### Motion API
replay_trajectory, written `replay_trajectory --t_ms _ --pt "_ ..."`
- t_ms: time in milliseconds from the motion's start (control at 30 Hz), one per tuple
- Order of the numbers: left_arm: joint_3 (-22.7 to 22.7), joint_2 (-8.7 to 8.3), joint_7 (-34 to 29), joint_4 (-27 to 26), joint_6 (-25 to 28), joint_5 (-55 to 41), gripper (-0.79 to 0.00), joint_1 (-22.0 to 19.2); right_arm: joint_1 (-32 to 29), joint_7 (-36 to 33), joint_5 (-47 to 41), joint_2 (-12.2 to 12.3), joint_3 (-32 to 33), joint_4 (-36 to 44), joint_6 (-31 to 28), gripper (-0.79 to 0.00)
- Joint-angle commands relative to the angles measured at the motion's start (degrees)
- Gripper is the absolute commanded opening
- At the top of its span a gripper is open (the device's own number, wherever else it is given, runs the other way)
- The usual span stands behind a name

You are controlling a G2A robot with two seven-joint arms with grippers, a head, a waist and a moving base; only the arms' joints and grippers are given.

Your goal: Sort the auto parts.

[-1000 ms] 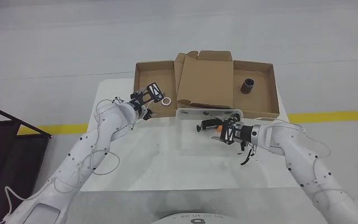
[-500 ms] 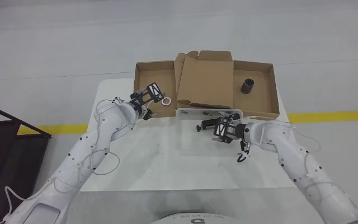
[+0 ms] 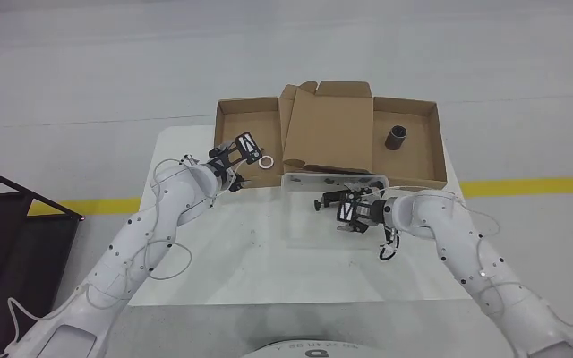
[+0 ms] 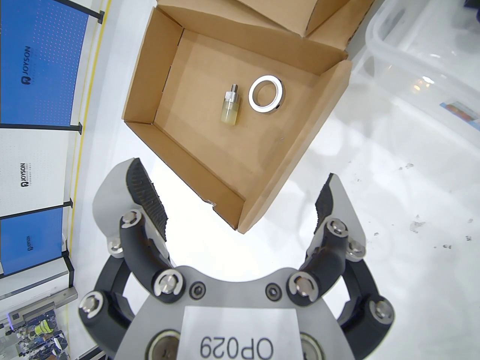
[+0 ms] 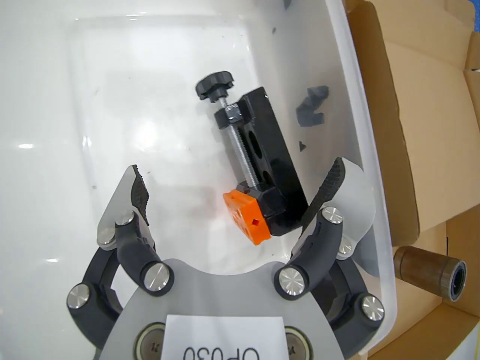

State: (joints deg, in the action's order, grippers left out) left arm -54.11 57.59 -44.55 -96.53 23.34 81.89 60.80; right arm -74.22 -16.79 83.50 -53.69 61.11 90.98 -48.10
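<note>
Seemingly half sorted — ring (image 4: 267,93) and fitting (image 4: 230,108) lie in the left box (image 4: 202,61), bushing (image 5: 427,273) in the right box (image 3: 421,154); black clamp (image 5: 262,151) waits in the clear bin (image 5: 356,114) under the right gripper (image 5: 237,174), fingers spread — left gripper (image 4: 232,179) likewise, empty

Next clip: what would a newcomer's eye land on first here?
A black clamp with an orange block lies in the clear bin, the open right gripper over it. In a cardboard compartment, a shiny metal ring sits beside a small fitting, near the open left gripper.
</note>
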Motion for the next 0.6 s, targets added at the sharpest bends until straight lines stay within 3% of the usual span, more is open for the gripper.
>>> replay_trajectory --t_ms 0,133,267,567 --pt "0.0 0.00 0.0 0.0 0.0 0.0 0.000 0.0 -0.4 2.2 0.3 0.3 0.8 0.5 -1.7 0.000" --pt "0.0 0.00 0.0 0.0 0.0 0.0 0.000 0.0 -2.2 6.7 1.9 1.1 3.1 1.9 -3.7 -0.006" --pt "0.0 0.00 0.0 0.0 0.0 0.0 0.000 0.0 -3.8 8.2 3.1 1.5 5.0 2.5 -1.0 0.000" --pt "0.0 0.00 0.0 0.0 0.0 0.0 0.000 0.0 -2.9 -0.6 2.7 0.7 3.3 1.4 5.2 0.000"
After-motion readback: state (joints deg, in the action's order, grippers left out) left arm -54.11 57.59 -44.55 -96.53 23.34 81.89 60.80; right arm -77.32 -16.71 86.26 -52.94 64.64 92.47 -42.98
